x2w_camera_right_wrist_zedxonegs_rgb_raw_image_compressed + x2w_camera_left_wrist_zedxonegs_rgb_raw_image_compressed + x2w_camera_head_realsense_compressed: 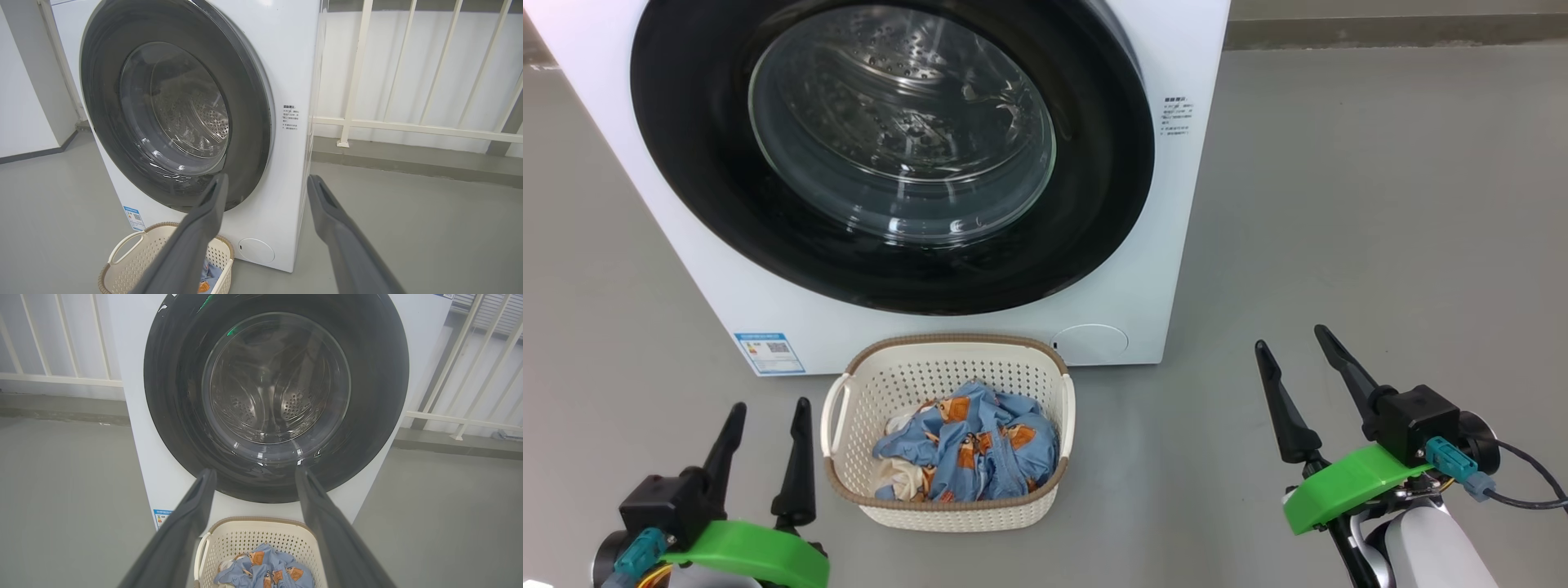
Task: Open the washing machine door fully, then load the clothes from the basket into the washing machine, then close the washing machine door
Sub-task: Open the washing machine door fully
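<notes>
— How far along was the job?
— By my reading, barely begun. The washing machine door [686,163] was shut on the washing machine [1143,269], and the clothes [972,449] lay heaped in the basket [956,514] on the floor just in front of it.
— And the end effectors?
— The left end effector [771,404] and the right end effector [1290,336] had their fingers spread wide, holding and touching nothing.

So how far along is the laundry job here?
Nothing done yet: the washing machine door sits shut on the washing machine. Nothing in hand: left gripper and right gripper are open and empty. Remaining: opening the door, loading the clothes from the basket, closing up.
</notes>
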### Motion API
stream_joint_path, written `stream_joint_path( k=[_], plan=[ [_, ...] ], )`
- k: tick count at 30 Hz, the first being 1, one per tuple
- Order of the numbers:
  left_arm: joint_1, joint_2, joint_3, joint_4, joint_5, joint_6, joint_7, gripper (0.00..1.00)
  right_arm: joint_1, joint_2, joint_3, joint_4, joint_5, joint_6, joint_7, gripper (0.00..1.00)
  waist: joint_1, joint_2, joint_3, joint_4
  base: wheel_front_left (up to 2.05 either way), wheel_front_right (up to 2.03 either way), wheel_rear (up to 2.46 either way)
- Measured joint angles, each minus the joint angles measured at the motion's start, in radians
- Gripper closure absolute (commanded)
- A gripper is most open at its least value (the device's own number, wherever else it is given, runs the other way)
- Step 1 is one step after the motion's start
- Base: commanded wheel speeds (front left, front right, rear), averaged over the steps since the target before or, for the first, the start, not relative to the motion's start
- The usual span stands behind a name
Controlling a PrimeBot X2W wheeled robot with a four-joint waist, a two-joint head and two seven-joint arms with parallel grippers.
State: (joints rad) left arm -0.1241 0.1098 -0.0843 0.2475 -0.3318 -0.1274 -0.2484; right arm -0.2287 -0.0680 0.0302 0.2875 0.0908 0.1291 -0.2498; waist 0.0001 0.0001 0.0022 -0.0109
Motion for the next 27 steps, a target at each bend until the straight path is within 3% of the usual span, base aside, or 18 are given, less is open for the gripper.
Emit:
stream_joint_path(
  k=[11,27],
  plan=[
    [-0.005,0.004,-0.006,0.000,-0.010,0.001,0.000,0.00,-0.009,-0.001,-0.031,0.006,0.030,0.000,0.000,0.00,0.0000,0.0000,0.025,0.005,0.00,0.00,0.00],
    [-0.057,0.006,-0.005,-0.050,-0.016,0.009,-0.007,0.00,-0.201,-0.067,-0.109,0.015,0.137,0.000,0.000,0.03,-0.0001,0.0000,0.121,0.037,0.00,0.00,0.00]
  ],
)
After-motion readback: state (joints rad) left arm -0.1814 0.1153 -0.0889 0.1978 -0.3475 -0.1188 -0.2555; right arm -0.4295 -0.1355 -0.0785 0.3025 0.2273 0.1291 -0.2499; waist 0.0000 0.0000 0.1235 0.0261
